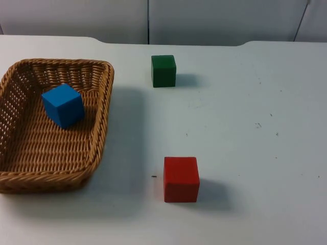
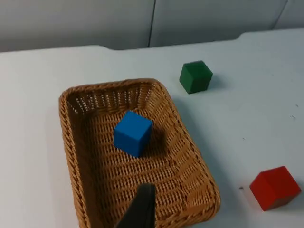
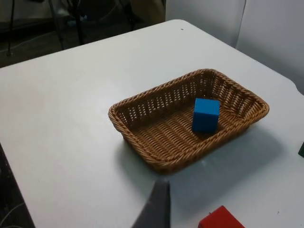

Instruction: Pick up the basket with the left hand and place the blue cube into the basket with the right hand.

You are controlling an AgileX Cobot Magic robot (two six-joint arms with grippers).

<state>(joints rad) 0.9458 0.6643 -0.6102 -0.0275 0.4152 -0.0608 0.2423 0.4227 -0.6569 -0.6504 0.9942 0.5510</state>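
Wicker basket (image 1: pixel 30 168) on white tabletop (image 1: pixel 245 143), blue cube (image 1: pixel 63 105) already inside. Left claw (image 2: pixel 137 213) above basket's near rim, right claw (image 3: pixel 154 209) nearby; openings impossible to tell. Best gripped squarely at rim, lifted level.

The top camera is looking down onto the tabletop (image 1: pixel 245 127); both wrist cameras are sharing the basket (image 2: pixel 190 156) from opposite sides.

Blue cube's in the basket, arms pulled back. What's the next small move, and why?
Probably none beyond holding both arms back. The blue cube already rests inside the basket, which sits on the white table; the green cube and red cube lie outside it and aren't part of the task.
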